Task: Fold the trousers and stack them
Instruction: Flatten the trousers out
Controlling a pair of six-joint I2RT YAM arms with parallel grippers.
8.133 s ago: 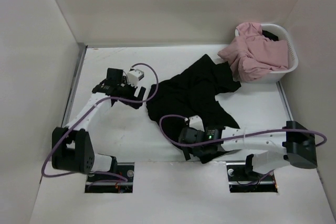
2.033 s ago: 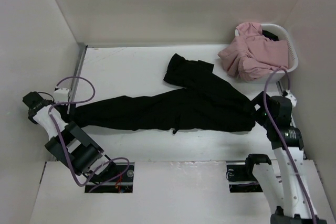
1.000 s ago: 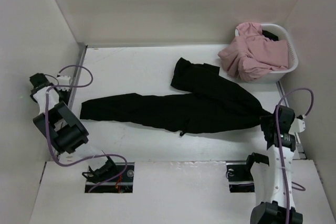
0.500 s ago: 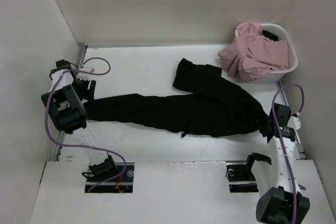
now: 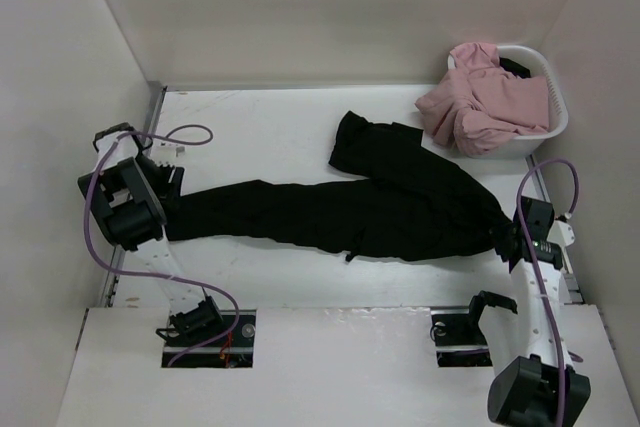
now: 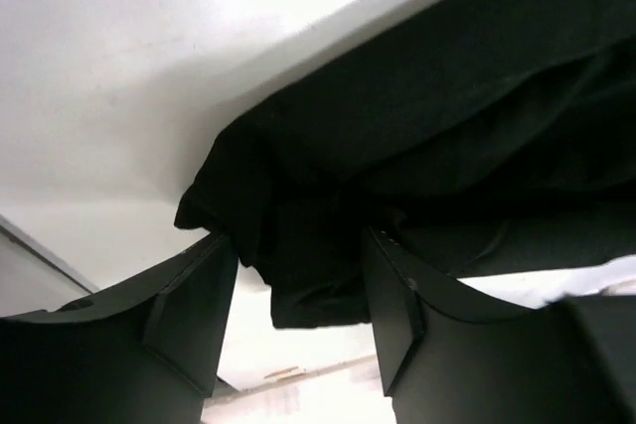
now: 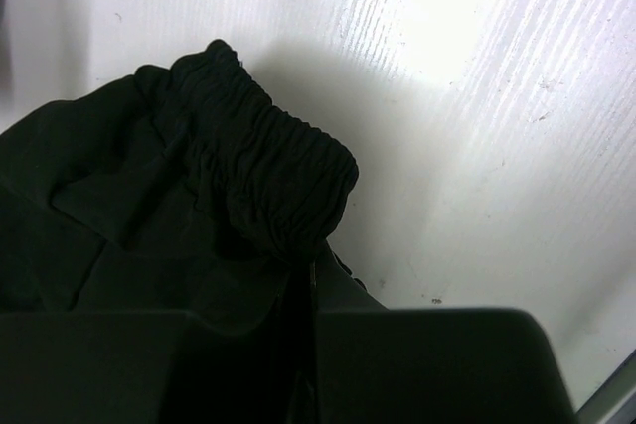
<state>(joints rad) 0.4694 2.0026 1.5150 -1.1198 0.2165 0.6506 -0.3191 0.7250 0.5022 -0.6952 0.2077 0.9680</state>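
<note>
The black trousers [image 5: 330, 215] lie stretched across the table from left to right, with one leg bent up toward the back [image 5: 362, 142]. My left gripper [image 5: 166, 183] is at the left leg's end. In the left wrist view it [image 6: 298, 250] stands open, and the leg's cuff [image 6: 308, 285] hangs between the spread fingers [image 6: 194, 300]. My right gripper [image 5: 508, 232] is at the right end, shut on the gathered waistband [image 7: 273, 181]. Its fingers meet at the cloth [image 7: 310, 280].
A white basket [image 5: 548, 132] holding pink garments [image 5: 480, 102] stands at the back right corner. White walls close in the table on the left, back and right. A metal strip [image 5: 152, 122] runs along the left edge.
My left arm swung left to the leg's end and its jaws partly closed. The right gripper shut on the waistband and moved to the right.
</note>
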